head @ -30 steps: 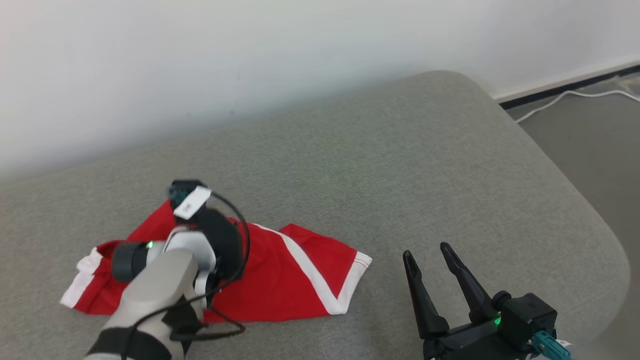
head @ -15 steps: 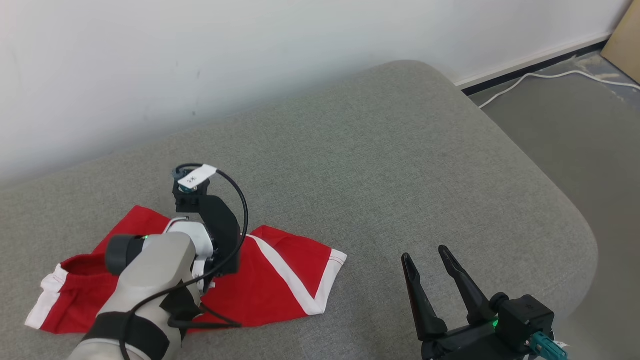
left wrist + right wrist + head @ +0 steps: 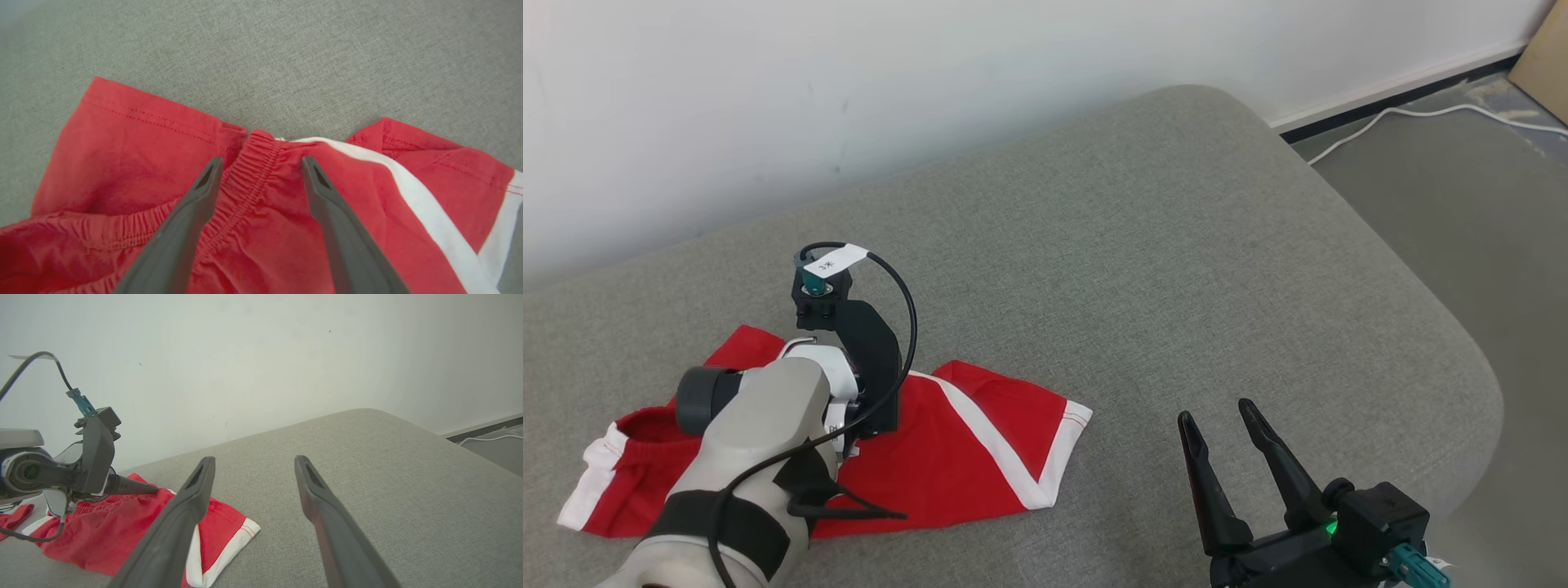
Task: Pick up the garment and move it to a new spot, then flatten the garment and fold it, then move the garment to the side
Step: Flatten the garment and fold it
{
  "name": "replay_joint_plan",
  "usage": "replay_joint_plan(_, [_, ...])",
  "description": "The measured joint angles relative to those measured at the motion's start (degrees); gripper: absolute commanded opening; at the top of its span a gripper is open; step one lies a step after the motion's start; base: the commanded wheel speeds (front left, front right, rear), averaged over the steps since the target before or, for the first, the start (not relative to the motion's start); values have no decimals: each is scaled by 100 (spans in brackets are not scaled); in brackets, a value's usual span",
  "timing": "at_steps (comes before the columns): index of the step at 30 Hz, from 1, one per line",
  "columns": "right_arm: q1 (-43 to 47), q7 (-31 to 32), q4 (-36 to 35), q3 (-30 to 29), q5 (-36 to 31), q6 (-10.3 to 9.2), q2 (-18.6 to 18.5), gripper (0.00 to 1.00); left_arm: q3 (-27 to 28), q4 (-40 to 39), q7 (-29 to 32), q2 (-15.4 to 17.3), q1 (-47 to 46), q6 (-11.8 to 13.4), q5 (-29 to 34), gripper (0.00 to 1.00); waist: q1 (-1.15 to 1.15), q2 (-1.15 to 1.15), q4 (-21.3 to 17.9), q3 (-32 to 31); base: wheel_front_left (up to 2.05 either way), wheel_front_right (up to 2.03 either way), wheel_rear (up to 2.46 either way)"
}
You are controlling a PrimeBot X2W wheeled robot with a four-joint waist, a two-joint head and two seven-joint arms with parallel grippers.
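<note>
The garment (image 3: pixel 980 457), red shorts with white stripes, lies crumpled on the left of a grey cushion (image 3: pixel 1143 269). My left wrist (image 3: pixel 849 367) hangs over its middle and hides the fingers below it. In the left wrist view my left gripper (image 3: pixel 262 161) is open, its tips straddling a bunched elastic waistband (image 3: pixel 249 163) of the garment (image 3: pixel 122 155), with nothing gripped. My right gripper (image 3: pixel 1217 411) stands open over bare cushion, to the right of the shorts. In the right wrist view it (image 3: pixel 254 459) points at the wall, with the garment (image 3: pixel 102 535) low on the left.
A white wall (image 3: pixel 931 82) runs behind the cushion. The cushion's rounded edge (image 3: pixel 1462 343) drops to grey floor on the right, where a white cable (image 3: pixel 1421 110) and a cardboard corner (image 3: pixel 1543 57) lie. Bare cushion stretches across the middle and right.
The head camera has turned, shifting the whole picture. My left wrist has edged a little farther back and left over the shorts. The right gripper has kept its place.
</note>
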Motion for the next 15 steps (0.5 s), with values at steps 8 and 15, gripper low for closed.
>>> replay_joint_plan(8, [-89, -23, 73, 94, 3, 0, 10, 100, 16, 41, 216, 179, 1, 42, -1, 100, 0, 0, -51, 94, 0, 0, 0])
replay_joint_plan(15, [-88, -91, 99, -12, 29, -9, 10, 100, 18, 37, 385, 67, 0, 42, -4, 0, 0, 0, -31, 177, 0, 0, 0])
